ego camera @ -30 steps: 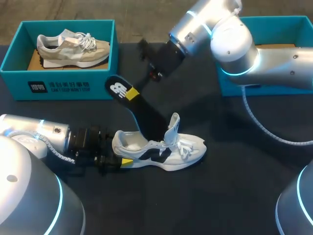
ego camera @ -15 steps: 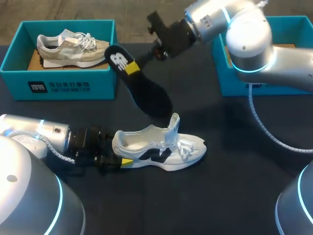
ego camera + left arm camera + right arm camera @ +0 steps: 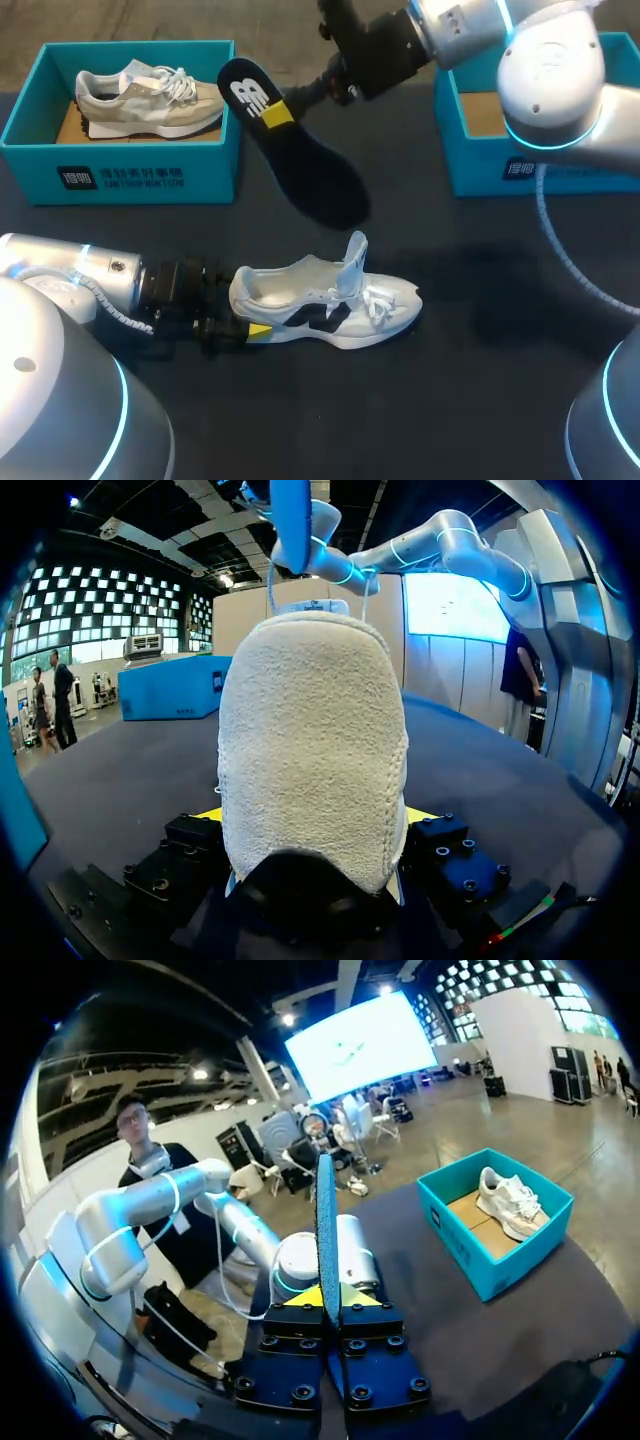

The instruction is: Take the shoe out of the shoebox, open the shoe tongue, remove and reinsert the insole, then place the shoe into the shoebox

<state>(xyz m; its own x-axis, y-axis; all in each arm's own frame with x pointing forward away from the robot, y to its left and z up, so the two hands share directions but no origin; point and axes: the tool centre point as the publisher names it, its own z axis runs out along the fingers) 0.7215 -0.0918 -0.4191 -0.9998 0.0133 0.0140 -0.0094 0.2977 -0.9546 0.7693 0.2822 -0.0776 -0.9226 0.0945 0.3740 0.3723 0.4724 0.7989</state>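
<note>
Right wrist view: the right gripper (image 3: 327,1300) has its two yellow-tipped fingers pinched onto the dark insole (image 3: 326,1220), which rises edge-on from between them. In the head view, that grip sits near the insole's heel end. The long toe end hangs free in the air, slanting down toward the table (image 3: 480,400), above the white shoe (image 3: 330,305) and apart from it.

Thin as it is, the insole is probably light, soft and bendy. Held by one end, its free end may droop or sway, so leading with the toe end into the shoe looks sensible.

Left wrist view: the left gripper (image 3: 312,815) has its fingers spread to the width of the heel, one yellow tip touching each side of the fuzzy heel.

The shoe sits upright on the black table, near the middle. Its tongue (image 3: 355,262) stands raised, leaving the mouth open. The shoe looks light, with a soft upper that would crumple under a pinch. The firmer heel seems the sounder place to hold it.

Farther back, the left shoebox (image 3: 120,180) holds a beige shoe (image 3: 150,98). The right shoebox (image 3: 480,165) sits under the right arm, its inside partly hidden.
</note>
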